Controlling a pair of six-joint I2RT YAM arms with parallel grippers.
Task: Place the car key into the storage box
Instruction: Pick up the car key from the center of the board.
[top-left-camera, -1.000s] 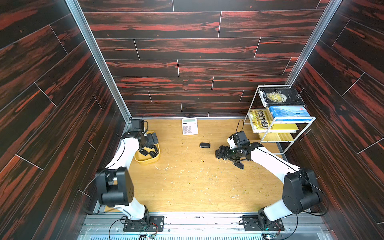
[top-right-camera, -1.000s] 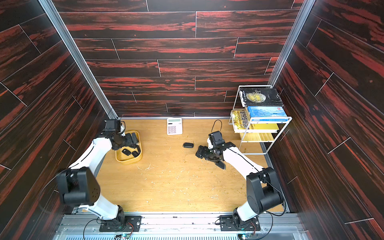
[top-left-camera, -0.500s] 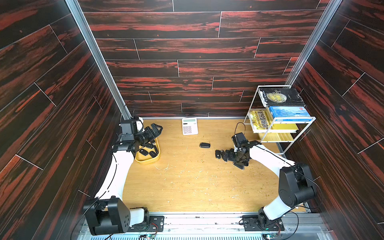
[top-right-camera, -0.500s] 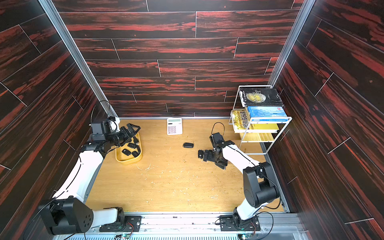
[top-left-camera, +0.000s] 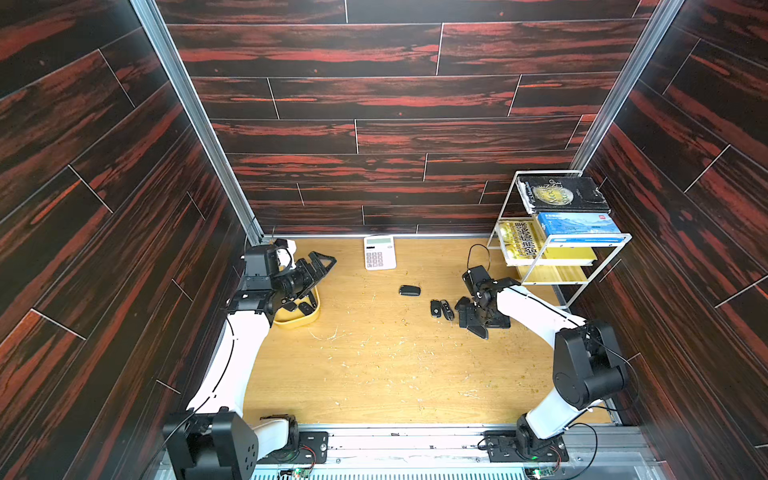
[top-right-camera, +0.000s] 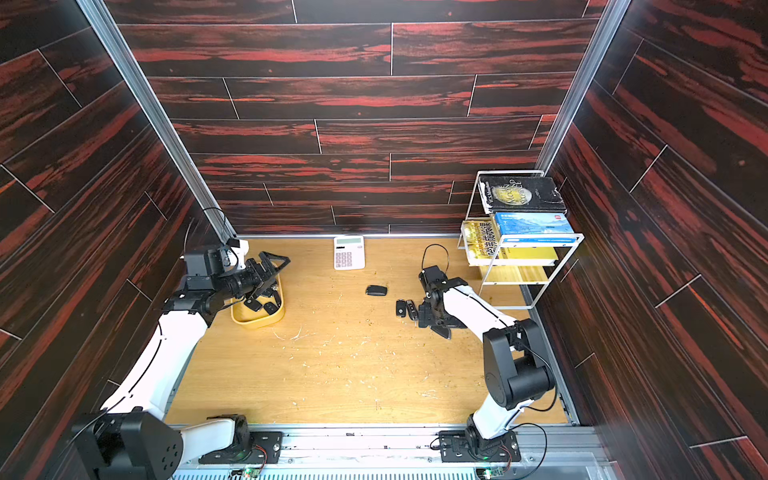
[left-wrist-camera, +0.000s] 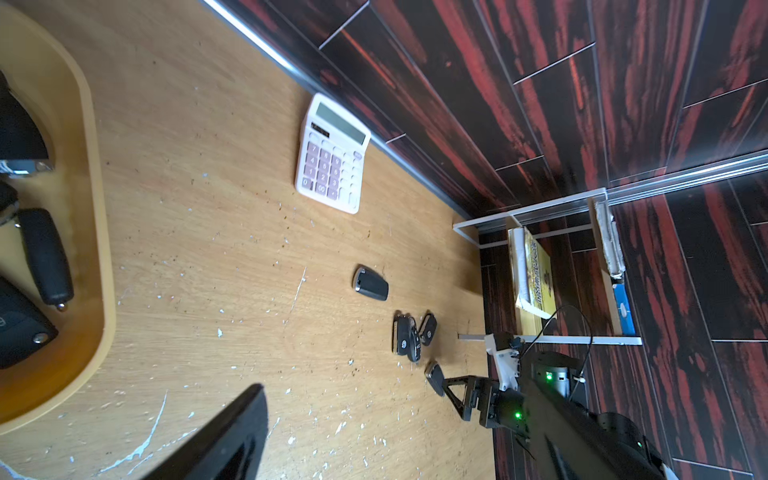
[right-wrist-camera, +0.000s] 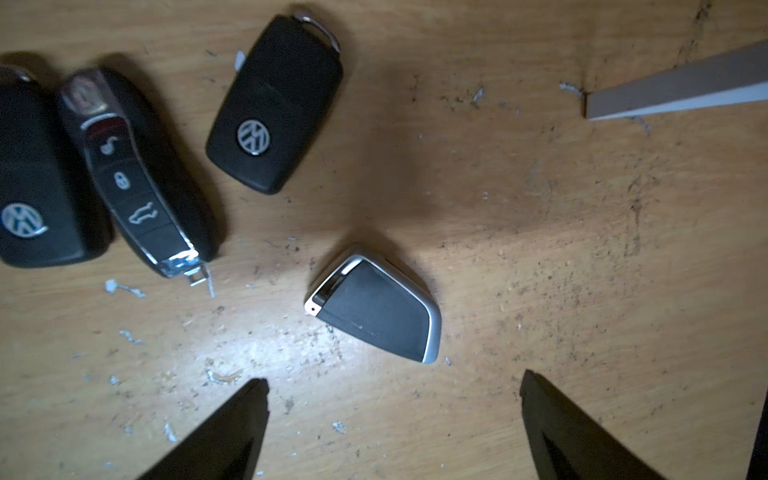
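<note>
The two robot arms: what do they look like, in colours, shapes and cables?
The left arm and the right arm have white rounded links with bulky black joints and black bases. A thin black cable runs along each; one loops above the right wrist. The left claw and right claw are black, with pointed triangular fingers.

a: where's the storage box?
b: at the left side of the table, a shallow yellow tray with a raised rim, lying flat. several black car keys lie inside it.
a: any keys outside it?
b: a black fob lies alone mid-table. further right are three black keys, two touching and the third just beside them. a silver-edged key lies flat near them, touching none.
</note>
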